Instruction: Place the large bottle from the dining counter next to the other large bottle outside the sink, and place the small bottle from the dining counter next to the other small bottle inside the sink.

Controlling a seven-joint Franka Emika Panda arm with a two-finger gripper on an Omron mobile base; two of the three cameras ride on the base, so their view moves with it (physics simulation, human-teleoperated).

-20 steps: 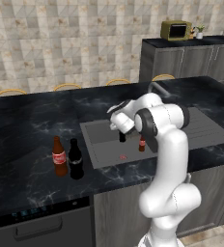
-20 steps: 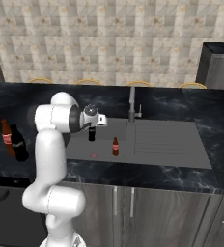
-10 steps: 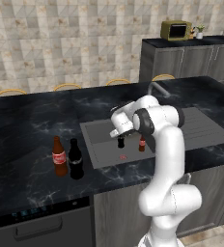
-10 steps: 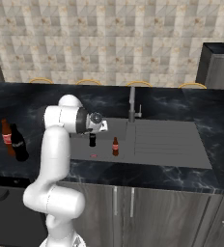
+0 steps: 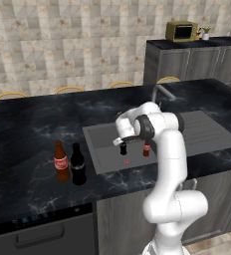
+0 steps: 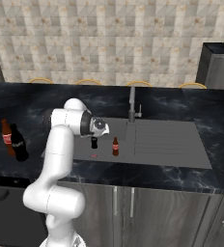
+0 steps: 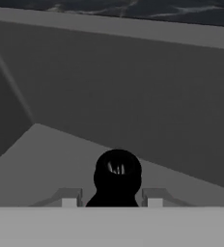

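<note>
Inside the sink basin: the claw (image 7: pixel 112 200) is closed on the small bottle (image 5: pixel 123 148), its two tips flanking the dark bottle just below the cap in the hand view.
Small bottle, place: it hangs upright from the claw over the near part of the sink (image 5: pixel 207 130) floor; whether its base touches the floor I cannot tell.
Other small bottle: a short brown bottle with a red label (image 5: pixel 146 149) stands upright on the sink floor, just beside the held one, toward the drainboard side.
Large bottle: the tall black bottle (image 5: pixel 78 165) stands on the counter (image 5: pixel 23 129) outside the sink, off the basin's left edge and near the counter's front edge.
Other large bottle: the brown red-labelled bottle (image 5: pixel 61 162) stands right beside it, the two nearly touching.
Red mark: a small red spot (image 5: pixel 127 162) lies on the sink floor in front of the held bottle; what it is I cannot tell.
Done, by my reading: the large-bottle half looks complete, since both tall bottles stand paired outside the sink.
Left: setting the small bottle down beside its twin, opening the claw and lifting clear without tipping either bottle.
</note>
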